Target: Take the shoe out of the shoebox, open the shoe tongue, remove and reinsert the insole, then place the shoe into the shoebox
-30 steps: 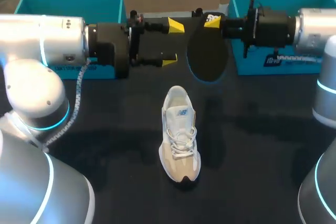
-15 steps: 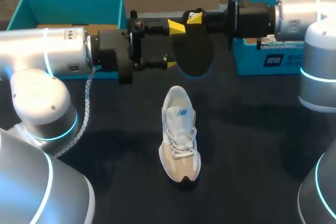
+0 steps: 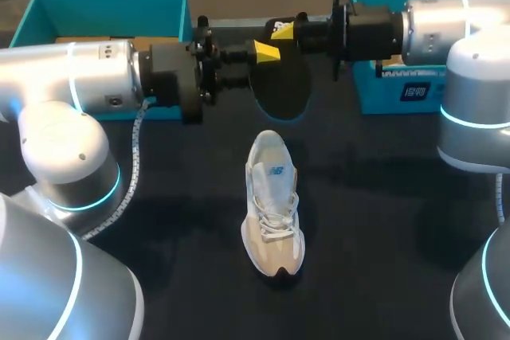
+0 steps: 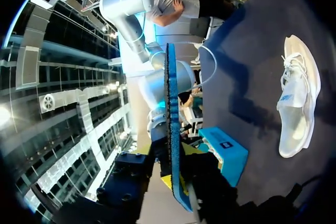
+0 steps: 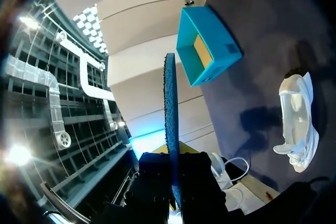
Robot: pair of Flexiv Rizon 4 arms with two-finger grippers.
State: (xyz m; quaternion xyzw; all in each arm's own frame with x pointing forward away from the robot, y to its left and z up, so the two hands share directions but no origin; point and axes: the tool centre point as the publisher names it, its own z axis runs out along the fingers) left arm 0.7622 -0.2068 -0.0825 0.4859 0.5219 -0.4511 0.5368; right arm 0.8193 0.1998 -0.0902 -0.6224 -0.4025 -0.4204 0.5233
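The insole [image 3: 283, 89] looks thin, light and bendy, so best held near its edge; the right hand [image 3: 282, 33] pinches it, and I cannot tell the left hand's [image 3: 259, 65] grip

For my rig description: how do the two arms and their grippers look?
Both the left arm and right arm are silver-grey tubes with rounded joints ringed by glowing cyan bands. Each ends in a black wrist section. The left gripper and right gripper have black fingers with yellow tips. A braided pale cable hangs along the left arm.
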